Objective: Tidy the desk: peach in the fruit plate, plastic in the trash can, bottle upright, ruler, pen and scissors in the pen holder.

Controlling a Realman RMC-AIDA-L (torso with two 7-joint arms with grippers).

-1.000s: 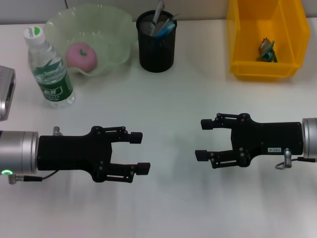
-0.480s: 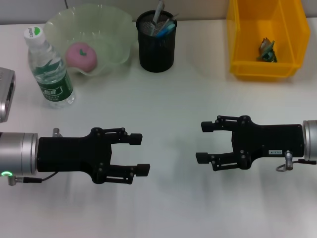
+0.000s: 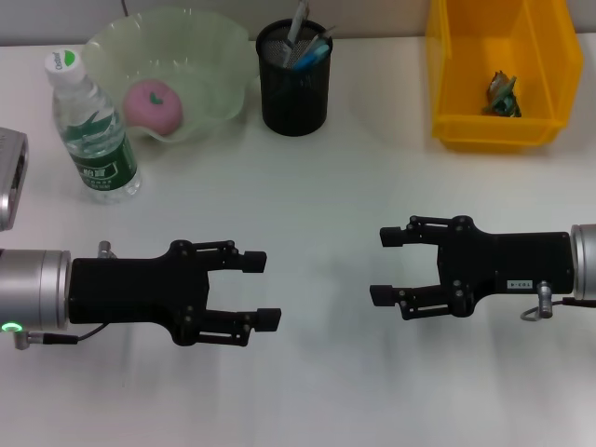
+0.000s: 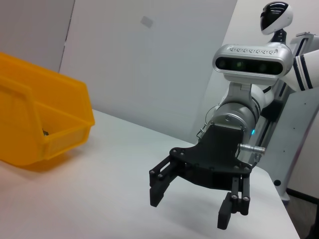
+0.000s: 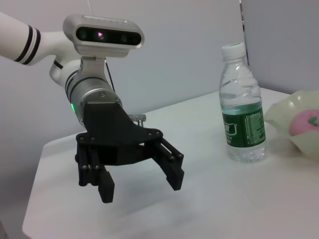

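A grey device (image 3: pixel 7 177) was recorded at the far left edge of the white desk (image 3: pixel 317 186), only partly in view. Just beside it, a clear water bottle (image 3: pixel 91 130) with a white cap and green label was found standing upright; it was also seen upright in the right wrist view (image 5: pixel 242 107). Behind and beside the bottle, a pale green fruit plate (image 3: pixel 200 74) was noted, with a pink peach (image 3: pixel 154 102) lying inside it. Nearer the front edge, the left gripper (image 3: pixel 260 290) was logged hovering low over bare desk, its fingers spread apart and nothing held between them; the same gripper was confirmed empty and spread in the right wrist view (image 5: pixel 141 181). At the back centre, a black mesh pen holder (image 3: pixel 293 88) was listed, upright, with several items standing in it, among them something blue; ruler, pen and scissors could not be told apart individually. Towards the right, the right gripper (image 3: pixel 385 265) was entered facing the left one, well apart from it, its fingers likewise parted and empty, as was borne out by the left wrist view (image 4: pixel 192 204). At the back right, a yellow bin (image 3: pixel 447 84) serving as trash can was catalogued, with a crumpled piece of plastic (image 3: pixel 503 95) lying inside.
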